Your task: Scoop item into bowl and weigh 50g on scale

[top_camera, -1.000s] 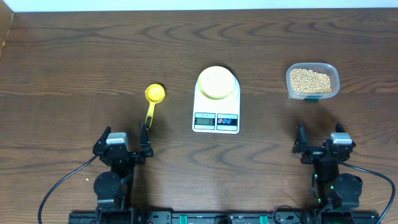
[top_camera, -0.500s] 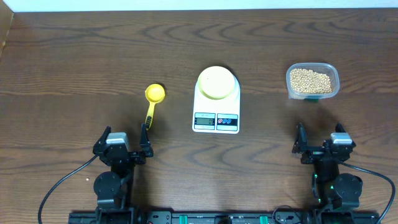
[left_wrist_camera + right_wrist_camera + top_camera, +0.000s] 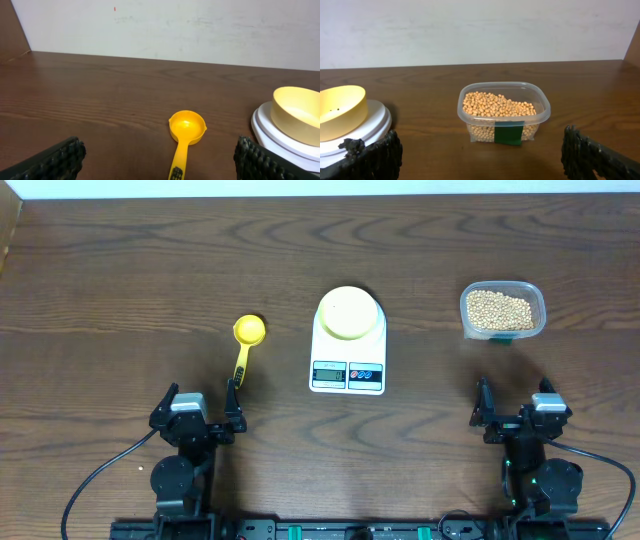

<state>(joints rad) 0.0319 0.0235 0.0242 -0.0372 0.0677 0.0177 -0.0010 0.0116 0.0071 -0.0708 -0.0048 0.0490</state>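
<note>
A pale yellow-green bowl [image 3: 349,312] [image 3: 297,114] [image 3: 339,112] stands on the white scale [image 3: 348,370] [image 3: 267,135] [image 3: 370,127] at the table's middle. The item, a heap of tan beans [image 3: 499,310] [image 3: 496,105], fills a clear plastic tub [image 3: 535,308] [image 3: 540,114] at the back right. A yellow scoop [image 3: 243,347] [image 3: 184,136] lies left of the scale, handle toward me. My left gripper [image 3: 196,412] [image 3: 160,162] is open, just short of the scoop's handle. Near the front right, my right gripper [image 3: 514,412] [image 3: 482,155] stands open, facing the tub, with nothing between its fingers.
A wall edge [image 3: 20,25] rises at the table's far left corner, and a pale wall [image 3: 480,30] runs behind the table's back edge. A green label [image 3: 509,133] marks the tub's front.
</note>
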